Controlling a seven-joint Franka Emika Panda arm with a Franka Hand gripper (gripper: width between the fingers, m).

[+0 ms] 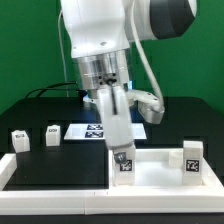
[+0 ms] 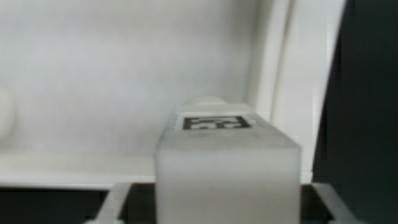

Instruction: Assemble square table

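The white square tabletop (image 1: 155, 170) lies at the exterior view's lower right. My gripper (image 1: 122, 152) comes straight down over its left end and is shut on a stubby white leg (image 1: 124, 164) that stands upright with its tag showing. In the wrist view the same leg (image 2: 228, 165) fills the space between my dark fingers (image 2: 128, 203), its tag (image 2: 217, 124) on the end away from me. Beyond it lie the flat white panel (image 2: 107, 80) and its raised edge (image 2: 276, 70). Another tagged leg (image 1: 193, 158) stands at the panel's right end.
Two more small tagged legs (image 1: 18, 138) (image 1: 52, 132) lie on the black table at the exterior view's left. The marker board (image 1: 93, 130) lies behind the arm. A long white border rail (image 1: 50, 190) runs along the front left, and a cable hangs beside the wrist.
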